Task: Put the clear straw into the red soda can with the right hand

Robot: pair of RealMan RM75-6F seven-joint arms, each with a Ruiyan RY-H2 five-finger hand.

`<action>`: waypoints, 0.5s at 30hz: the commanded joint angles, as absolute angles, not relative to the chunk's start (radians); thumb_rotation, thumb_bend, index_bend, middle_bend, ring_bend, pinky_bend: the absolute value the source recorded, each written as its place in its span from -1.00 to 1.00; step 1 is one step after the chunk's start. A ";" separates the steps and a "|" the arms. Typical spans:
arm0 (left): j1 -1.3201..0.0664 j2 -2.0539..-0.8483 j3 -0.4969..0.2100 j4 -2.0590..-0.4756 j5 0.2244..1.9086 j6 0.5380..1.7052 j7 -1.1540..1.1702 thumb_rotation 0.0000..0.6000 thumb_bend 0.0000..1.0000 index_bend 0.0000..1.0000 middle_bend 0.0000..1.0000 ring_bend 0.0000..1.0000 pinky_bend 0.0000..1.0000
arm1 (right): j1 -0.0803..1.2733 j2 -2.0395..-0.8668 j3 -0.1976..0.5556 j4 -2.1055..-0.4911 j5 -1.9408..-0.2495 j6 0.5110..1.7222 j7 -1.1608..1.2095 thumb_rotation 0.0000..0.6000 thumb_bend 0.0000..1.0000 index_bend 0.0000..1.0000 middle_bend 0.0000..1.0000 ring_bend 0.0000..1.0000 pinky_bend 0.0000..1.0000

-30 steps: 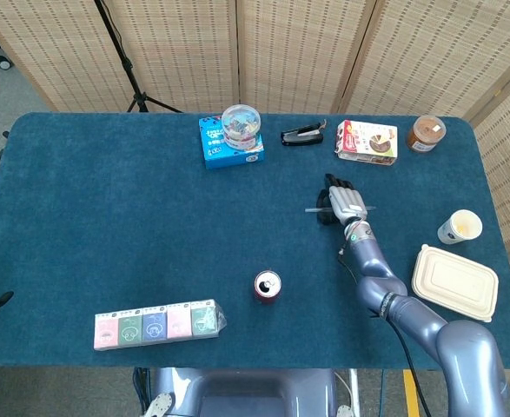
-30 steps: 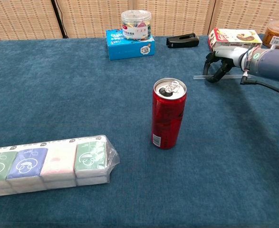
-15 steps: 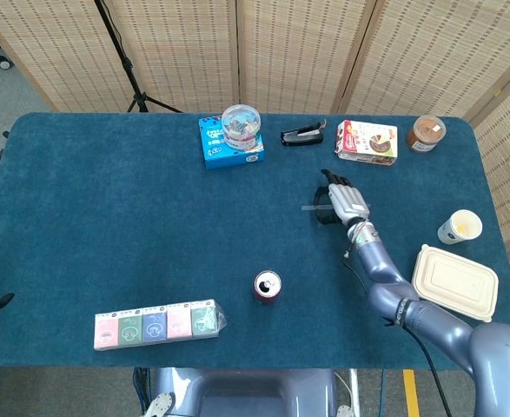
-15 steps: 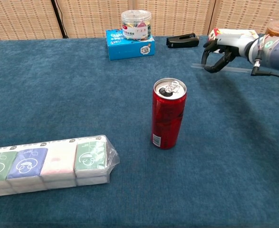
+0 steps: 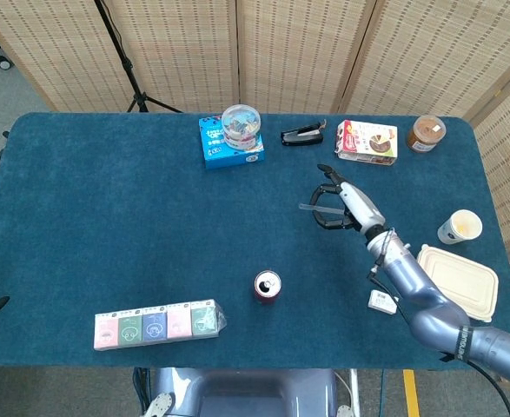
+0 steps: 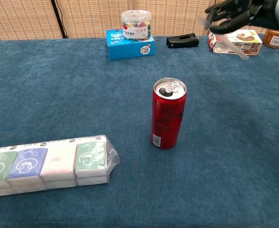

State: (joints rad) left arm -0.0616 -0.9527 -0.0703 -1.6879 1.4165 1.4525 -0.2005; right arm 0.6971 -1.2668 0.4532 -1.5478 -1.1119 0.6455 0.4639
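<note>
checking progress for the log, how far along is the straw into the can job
Done: the right hand holds the clear straw, lifted off the table.
In hand: the straw is carried in the air, far from the can.
Left: bring it over the red soda can, which stands upright with its top open, and lower it in.

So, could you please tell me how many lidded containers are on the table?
3: a clear candy jar on the blue box, a brown-filled jar at the far right corner, and a beige takeaway box near the right edge.

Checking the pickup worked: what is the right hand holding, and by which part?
The right hand holds the clear straw in its fingers, seemingly nearer one end; both ends stick out.
</note>
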 commanded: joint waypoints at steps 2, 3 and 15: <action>-0.058 -0.946 -0.069 -1.683 1.428 1.460 -0.225 1.00 -1.00 -1.00 -1.00 -1.00 -1.00 | 0.612 -1.117 0.518 -1.726 -1.194 0.639 0.693 1.00 0.05 0.07 -1.00 -1.00 -1.00; -0.058 -0.945 -0.069 -1.683 1.429 1.462 -0.230 1.00 -1.00 -1.00 -1.00 -1.00 -1.00 | 0.606 -1.107 0.522 -1.738 -1.198 0.637 0.717 1.00 0.05 0.07 -1.00 -1.00 -1.00; -0.040 -0.934 -0.062 -1.663 1.443 1.482 -0.284 1.00 -1.00 -1.00 -1.00 -1.00 -1.00 | 0.558 -1.013 0.521 -1.803 -1.316 0.657 0.983 1.00 0.07 0.08 -1.00 -1.00 -1.00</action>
State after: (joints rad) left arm -0.0410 -0.9344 -0.0617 -1.6639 1.4423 1.4802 -0.2825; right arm 0.5688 -1.0328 0.5227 -1.7893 -1.2901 0.6523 0.9314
